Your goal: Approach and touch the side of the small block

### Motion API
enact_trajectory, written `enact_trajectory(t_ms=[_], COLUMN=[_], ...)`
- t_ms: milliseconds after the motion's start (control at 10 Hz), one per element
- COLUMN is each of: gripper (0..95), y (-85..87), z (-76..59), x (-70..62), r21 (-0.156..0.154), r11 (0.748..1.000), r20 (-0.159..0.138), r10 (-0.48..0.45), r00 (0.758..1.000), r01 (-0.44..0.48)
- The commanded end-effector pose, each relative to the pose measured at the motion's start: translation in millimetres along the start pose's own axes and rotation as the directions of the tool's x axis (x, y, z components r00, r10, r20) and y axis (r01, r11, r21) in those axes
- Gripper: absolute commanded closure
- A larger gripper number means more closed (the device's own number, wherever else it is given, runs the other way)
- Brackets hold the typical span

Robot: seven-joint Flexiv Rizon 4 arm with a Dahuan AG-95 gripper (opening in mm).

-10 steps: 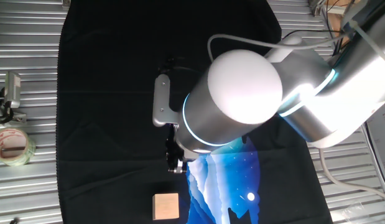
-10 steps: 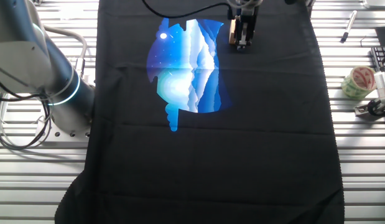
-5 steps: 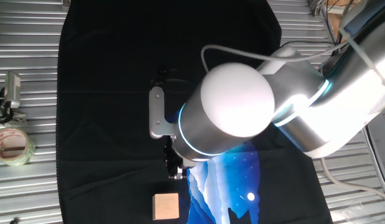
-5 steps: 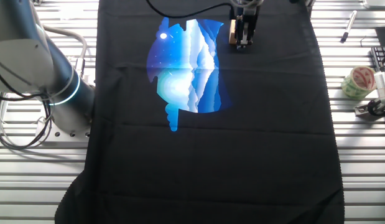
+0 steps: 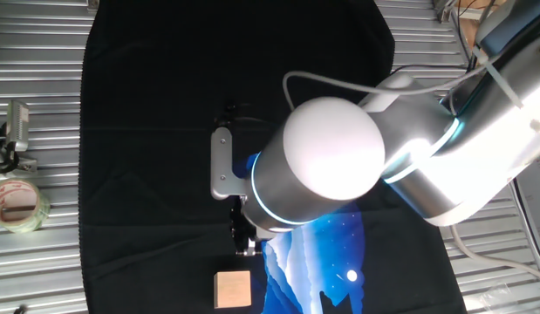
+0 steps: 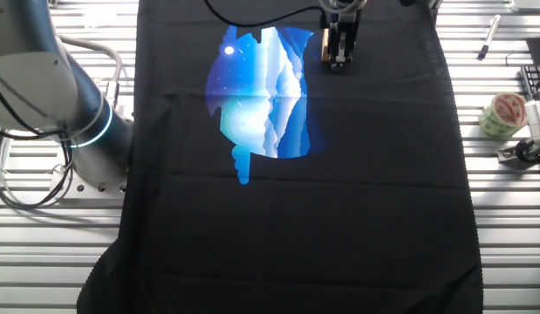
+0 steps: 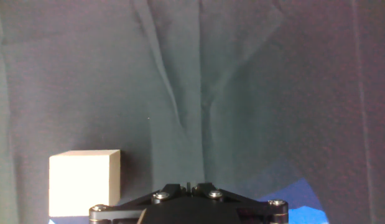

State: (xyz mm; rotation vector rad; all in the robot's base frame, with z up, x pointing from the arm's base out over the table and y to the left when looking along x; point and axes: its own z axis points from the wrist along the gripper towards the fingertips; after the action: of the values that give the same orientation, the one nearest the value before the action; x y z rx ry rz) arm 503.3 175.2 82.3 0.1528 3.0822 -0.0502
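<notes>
The small block (image 5: 233,290) is a pale tan wooden cube on the black cloth, near the lower edge of one fixed view. My gripper (image 5: 245,246) hangs under the big white wrist, just above and slightly right of the block, with a small gap between them. In the other fixed view the gripper (image 6: 340,51) stands at the top, and a tan sliver of the block (image 6: 324,50) shows at its left side. In the hand view the block (image 7: 84,182) sits low left, and the gripper (image 7: 189,186) shows its tips closed together and empty.
A blue printed picture (image 6: 265,96) lies on the black cloth (image 5: 165,157), right of the block. A roll of clear tape (image 5: 17,202) and a metal clip (image 5: 12,131) lie off the cloth on the slatted metal table. A pen (image 6: 490,35) lies near the tape's side.
The arm has shifted slightly, bringing the gripper tip a little closer to the block. The block has not moved.
</notes>
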Motion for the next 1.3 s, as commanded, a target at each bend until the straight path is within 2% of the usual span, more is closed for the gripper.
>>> enact_trajectory(t_ms=[100,500,900,1300], gripper=[95.0,95.0,95.0,95.0], y=[0.9,7.1,15.2,19.5], z=[1.9,6.5,16.9,20.3], x=[0.6,2.5,5.0,6.9], r21=[0.0,0.003,0.013,0.011], r11=[1.0,1.0,1.0,1.0], r20=[0.009,0.02,0.037,0.041], r10=[0.005,0.017,0.025,0.026], r00=[1.0,1.0,0.999,0.999], r01=[-0.005,-0.017,-0.025,-0.026])
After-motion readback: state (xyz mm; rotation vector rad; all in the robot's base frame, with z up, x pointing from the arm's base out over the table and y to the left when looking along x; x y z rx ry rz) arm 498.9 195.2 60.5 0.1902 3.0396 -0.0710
